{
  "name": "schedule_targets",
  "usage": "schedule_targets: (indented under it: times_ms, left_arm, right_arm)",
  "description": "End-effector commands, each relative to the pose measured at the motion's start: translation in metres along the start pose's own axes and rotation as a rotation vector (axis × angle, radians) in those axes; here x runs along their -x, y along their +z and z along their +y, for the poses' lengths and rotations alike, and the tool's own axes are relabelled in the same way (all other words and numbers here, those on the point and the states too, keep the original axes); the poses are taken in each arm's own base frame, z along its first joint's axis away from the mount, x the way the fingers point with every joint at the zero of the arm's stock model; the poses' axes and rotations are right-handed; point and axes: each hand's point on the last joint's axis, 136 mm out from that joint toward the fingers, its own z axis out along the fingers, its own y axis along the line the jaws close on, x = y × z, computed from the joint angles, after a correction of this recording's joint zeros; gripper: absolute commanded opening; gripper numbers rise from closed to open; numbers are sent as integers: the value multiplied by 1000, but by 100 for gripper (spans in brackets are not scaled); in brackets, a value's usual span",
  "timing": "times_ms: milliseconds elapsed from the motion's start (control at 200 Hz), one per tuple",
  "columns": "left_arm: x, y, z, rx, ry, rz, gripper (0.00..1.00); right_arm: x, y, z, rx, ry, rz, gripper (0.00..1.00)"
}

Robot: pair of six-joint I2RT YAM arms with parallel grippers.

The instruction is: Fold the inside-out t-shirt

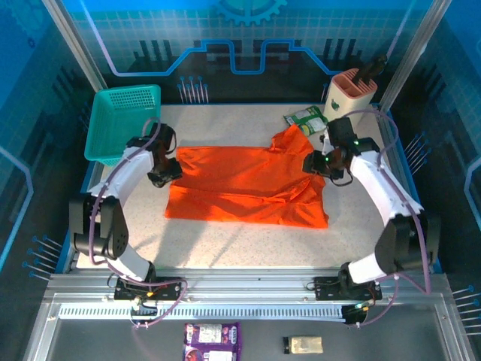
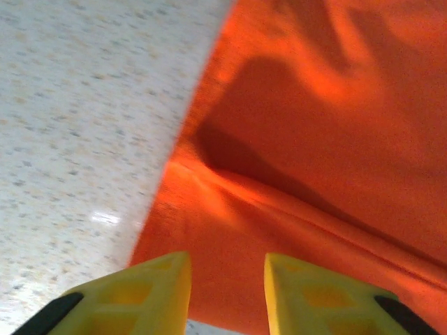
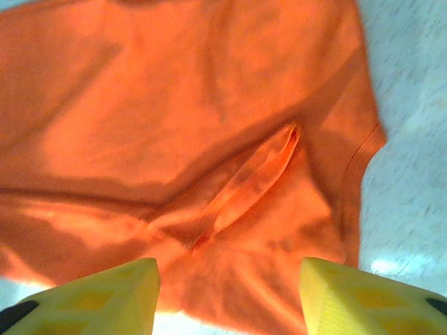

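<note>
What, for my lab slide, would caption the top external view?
Left claw and right claw, both open, hover over opposite ends of the orange t-shirt spread on the table.

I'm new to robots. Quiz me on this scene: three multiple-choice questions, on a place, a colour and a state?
1. Where is the teal basket? A) far-left corner of the table B) near-right corner C) under it
2. The t-shirt is what colour? A) blue B) orange C) white
3. The right pincer is? A) clamped on cloth B) open, empty C) gripping the basket
1 A: it stands far left. 2 B: bright orange cloth. 3 B: fingers wide apart above the t-shirt.
</note>
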Motion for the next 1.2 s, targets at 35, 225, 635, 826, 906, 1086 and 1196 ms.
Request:
schedule_targets:
  times_ms: [35,225,635,826,906,1086,1196]
  left_arm:
    - [-53,34,-14,-54,-7,166,24]
    - [-91,77,9,-1,-41,271,18]
    - [-130,77,51,34,-129,298,24]
    - [-108,46,27,-78,-115,224,26]
    - [-101,34,19,-116,-109,201,26]
    - [-92,21,3,-194,-98,179,30]
    - [-89,16,-1,-214,-97,166,31]
  right_arm:
    - [-63,26,12,117,35,168,64]
    - [-105,65,-14,105,143,267,67]
    - [-167,55,-87,-146,361,247,74]
    - [-130,21,-40,-13,233,141,70]
    - [-115,24,-3,111,179,138,68]
    - [-90,58,50,255,121,195,72]
    - [-82,81,44,222,145,194,76]
